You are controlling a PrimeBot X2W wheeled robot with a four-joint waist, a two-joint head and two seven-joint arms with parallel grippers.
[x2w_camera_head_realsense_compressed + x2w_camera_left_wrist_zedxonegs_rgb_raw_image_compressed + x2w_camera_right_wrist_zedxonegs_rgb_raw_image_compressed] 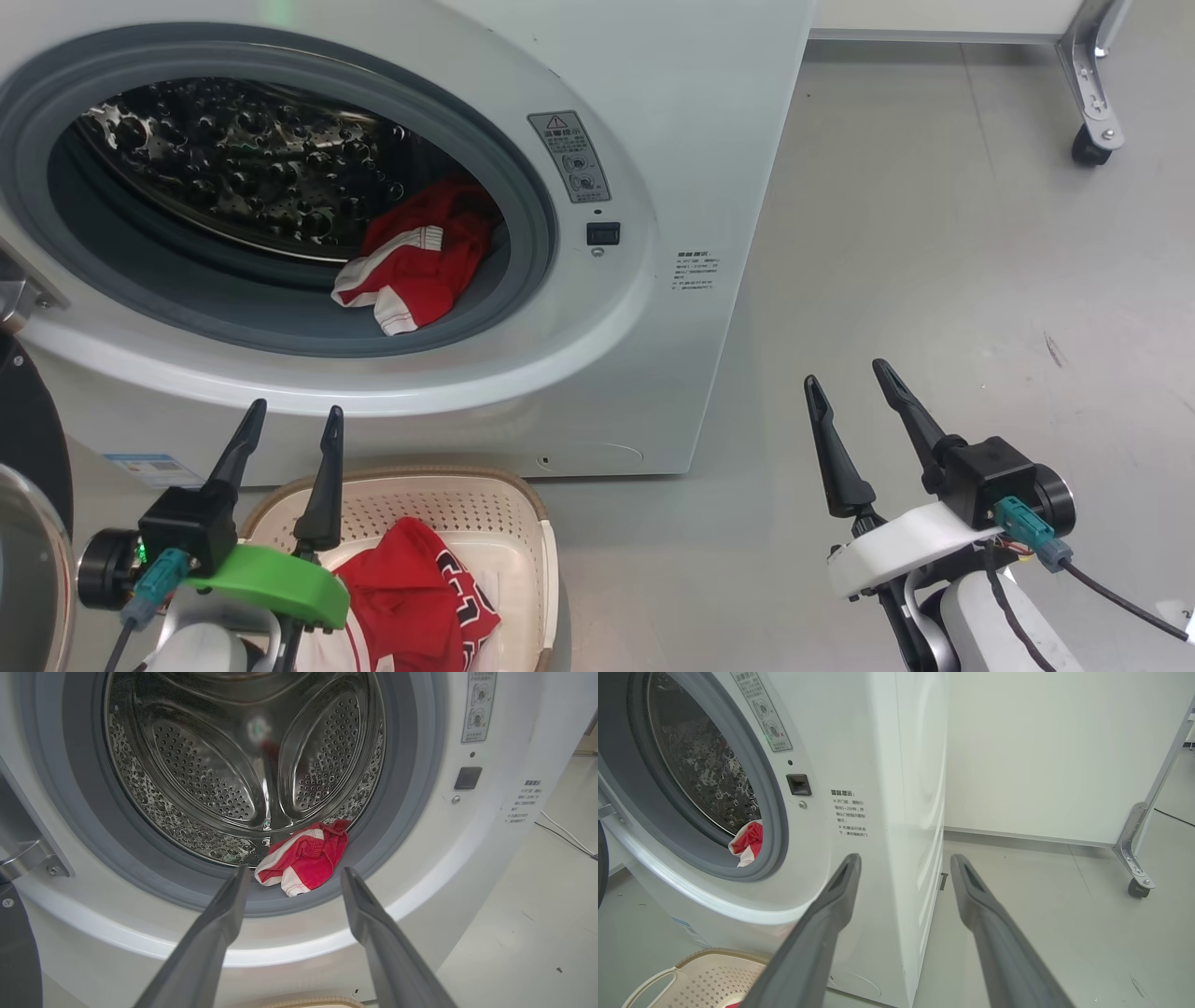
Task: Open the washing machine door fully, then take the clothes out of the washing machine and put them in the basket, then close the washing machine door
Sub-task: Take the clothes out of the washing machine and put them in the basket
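**Both grippers wide open and empty before the open washing machine**

The left gripper [297,408] has its two dark fingers spread wide, with nothing between them. Directly beneath it stands the basket [544,537], its far rim under the fingertips. A red jersey [420,597] with dark numerals lies inside the basket, just right of the gripper's green mount. Ahead of the fingertips is the porthole of the washing machine [709,140]. In the left wrist view a red garment [415,266] with white trim lies in line with the gap between the fingers. It rests at the lower right of the perforated drum [233,159] and spills onto the grey gasket [534,215]. To this gripper's left the washing machine door [33,429] stands open, with its black rim and glass at the edge of the head view.

The right gripper [845,373] is likewise spread and holds nothing. It hangs well to the right of the left gripper, over the bare floor [934,280]. Its fingers point past the machine's right front corner. Farther off to its right stands a metal frame leg on a caster [1090,145].
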